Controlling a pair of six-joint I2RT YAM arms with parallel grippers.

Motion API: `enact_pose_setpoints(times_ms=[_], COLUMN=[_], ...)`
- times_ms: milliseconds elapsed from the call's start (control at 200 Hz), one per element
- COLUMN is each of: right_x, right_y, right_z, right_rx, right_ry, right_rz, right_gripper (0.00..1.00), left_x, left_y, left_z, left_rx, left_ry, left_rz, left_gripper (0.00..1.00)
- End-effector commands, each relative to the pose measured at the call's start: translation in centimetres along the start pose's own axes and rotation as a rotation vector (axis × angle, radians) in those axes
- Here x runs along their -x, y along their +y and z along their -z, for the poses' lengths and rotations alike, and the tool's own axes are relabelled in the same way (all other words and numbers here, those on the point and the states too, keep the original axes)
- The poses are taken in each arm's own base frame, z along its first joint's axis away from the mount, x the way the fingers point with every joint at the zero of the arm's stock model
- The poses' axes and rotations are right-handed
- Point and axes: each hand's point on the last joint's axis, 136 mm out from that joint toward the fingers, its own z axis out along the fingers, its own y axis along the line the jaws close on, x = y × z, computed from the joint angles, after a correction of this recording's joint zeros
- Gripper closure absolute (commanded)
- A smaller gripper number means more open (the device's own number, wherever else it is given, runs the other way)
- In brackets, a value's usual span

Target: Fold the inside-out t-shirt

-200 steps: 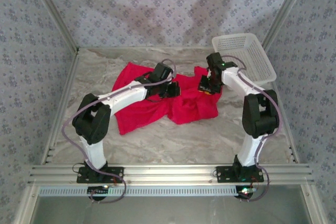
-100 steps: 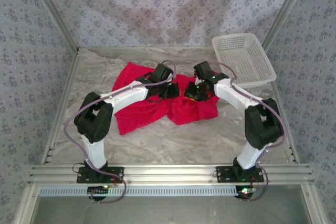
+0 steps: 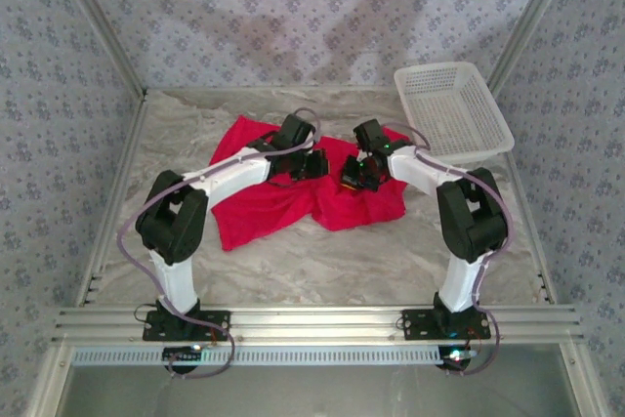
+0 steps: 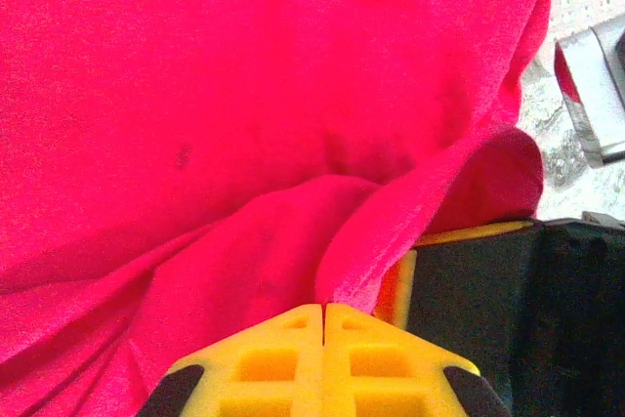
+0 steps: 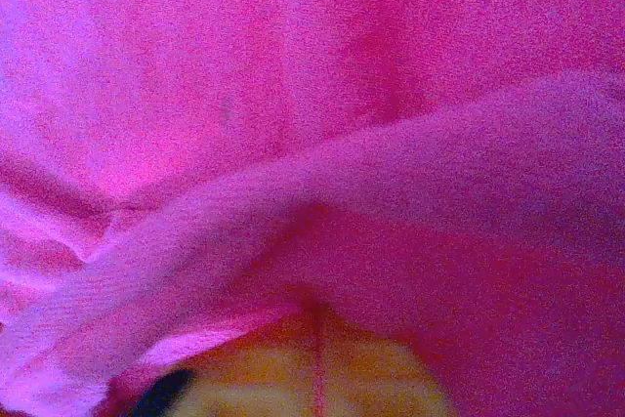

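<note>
- Two pinches: my left gripper [image 4: 323,308] and right gripper [image 5: 316,339] each sit closed on a t-shirt [image 3: 264,207] fold.
- I'd lift evenly, drawing toward nine and three o'clock.

Flower-print walls [image 3: 293,7] enclose a tabletop [image 3: 293,261] — marbled grey.

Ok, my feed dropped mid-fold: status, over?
Left claw shut on the bright red cloth t-shirt, rumpled mid-table. Right claw shut on a fold too. White plastic mesh basket apart, far right corner.
</note>
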Motion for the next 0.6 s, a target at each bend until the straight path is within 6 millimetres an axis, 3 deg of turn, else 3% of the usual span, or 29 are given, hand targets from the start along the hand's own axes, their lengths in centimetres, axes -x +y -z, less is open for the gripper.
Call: enact_pose_setpoints(times_ms=[0,95,175,280,375,435,495,600], right_x=[-0.5,-2.8,-6.7,-11.0,-14.3,-14.6,-13.6,-10.8], right_y=[1.5,2.3,1.3,0.7,-0.7,-1.4,-1.7,-2.2], right_z=[4.6,9.1,10.4,9.8,7.3,6.3,6.2,7.0], right_rx=[0.012,0.029,0.031,0.077,0.092,0.070,0.035,-0.063], right_ry=[-0.039,-0.090,-0.093,-0.107,-0.095,-0.093,-0.117,-0.188], right_rz=[0.070,0.131,0.162,0.161,0.148,0.142,0.150,0.165], right_gripper=[1.00,1.00,1.00,1.00,1.00,1.00,1.00,0.69], left_x=[3.0,4.5,4.7,3.3,1.4,0.4,-0.3,-1.0], left_y=[-0.9,1.3,2.7,2.7,2.6,2.8,3.1,3.7], left_z=[2.0,1.5,0.7,-0.7,-1.9,-2.4,-2.5,-2.2], left_rx=[-0.016,0.029,0.058,0.041,0.042,0.048,0.059,0.078], left_ry=[-0.069,-0.091,-0.105,-0.100,-0.071,-0.055,-0.044,-0.041], left_rz=[0.017,0.091,0.146,0.173,0.169,0.163,0.162,0.161], left_gripper=[1.00,1.00,1.00,1.00,1.00,1.00,1.00,1.00])
